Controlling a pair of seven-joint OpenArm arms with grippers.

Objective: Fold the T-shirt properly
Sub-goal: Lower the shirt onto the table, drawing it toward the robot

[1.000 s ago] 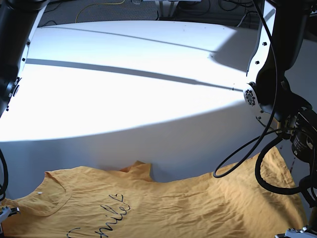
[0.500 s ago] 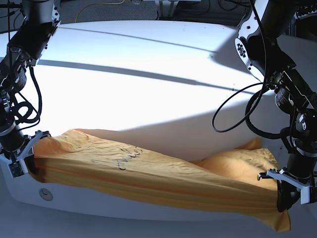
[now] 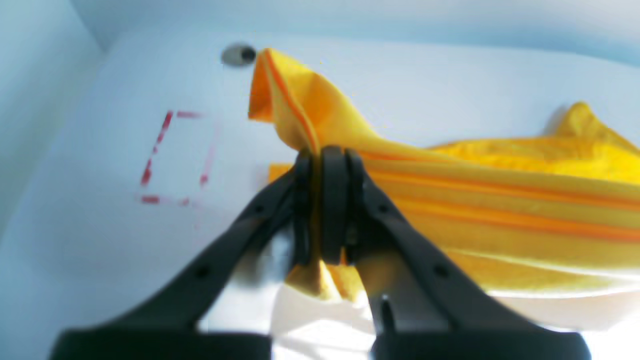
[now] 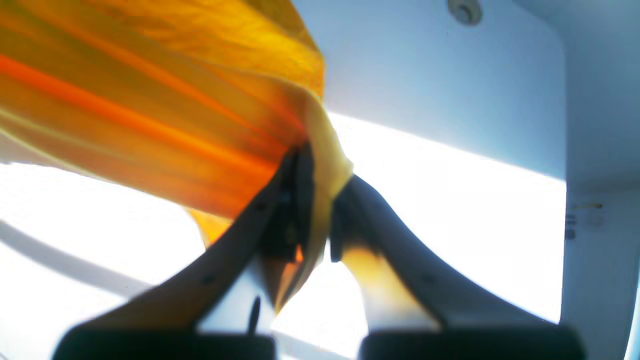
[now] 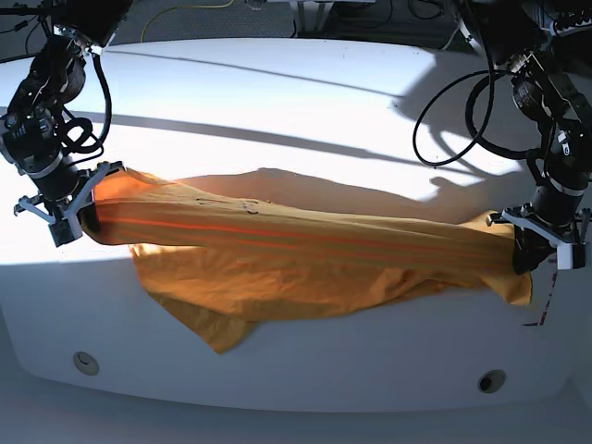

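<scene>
The orange-yellow T-shirt [image 5: 305,250] hangs stretched between both grippers above the white table, its lower part sagging onto the tabletop. My left gripper [image 5: 529,252] is shut on the T-shirt's right end; in the left wrist view [image 3: 322,210] cloth [image 3: 490,185] is pinched between the fingers. My right gripper [image 5: 79,215] is shut on the T-shirt's left end; in the right wrist view [image 4: 312,200] the fabric [image 4: 150,100] bunches between the fingers. A little dark print shows on top of the stretched cloth [image 5: 245,205].
The white table [image 5: 305,102] reaches far back, crossed by shadow bands. Its front edge has two round fittings [image 5: 85,362] [image 5: 491,380]. Red dashed marks lie on the table by the left gripper [image 3: 172,160]. Cables hang from the left arm [image 5: 462,102].
Both grippers have lowered the T-shirt and carried it away from the front edge toward the table's middle. The cloth is now stretched tighter between them.
</scene>
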